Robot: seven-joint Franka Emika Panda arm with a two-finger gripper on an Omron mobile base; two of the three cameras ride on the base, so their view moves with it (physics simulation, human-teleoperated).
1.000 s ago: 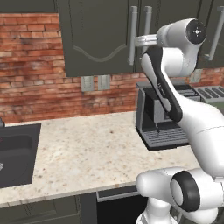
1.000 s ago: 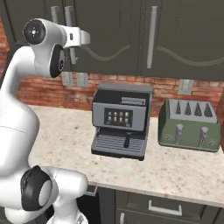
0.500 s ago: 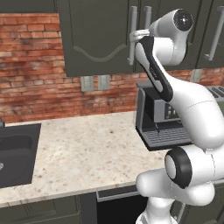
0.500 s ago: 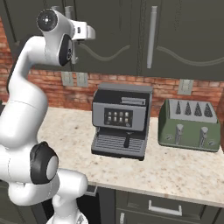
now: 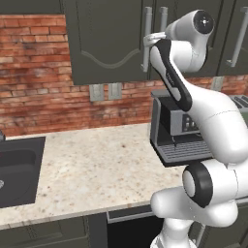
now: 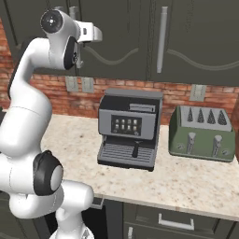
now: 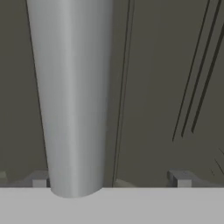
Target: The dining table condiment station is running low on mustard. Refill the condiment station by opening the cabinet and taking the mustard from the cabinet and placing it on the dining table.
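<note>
Dark grey-green wall cabinet (image 5: 109,41) with arched raised-panel doors spans the frame's top, closed. Its long silver bar handle (image 7: 70,96) looms upper left, hand view. The gripper's (image 5: 148,39) opening: cannot tell.

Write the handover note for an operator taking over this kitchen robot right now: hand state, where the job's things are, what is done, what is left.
Hand: up at the cabinet, close against a silver bar handle; the fingertips are hidden, so I cannot tell whether it is open or shut.
Things: cabinet doors are closed. Coffee machine and toaster sit on the counter below.
Done: the hand has reached the handle.
Left: grip the handle, pull the door open, take out the mustard, carry it to the dining table.
</note>
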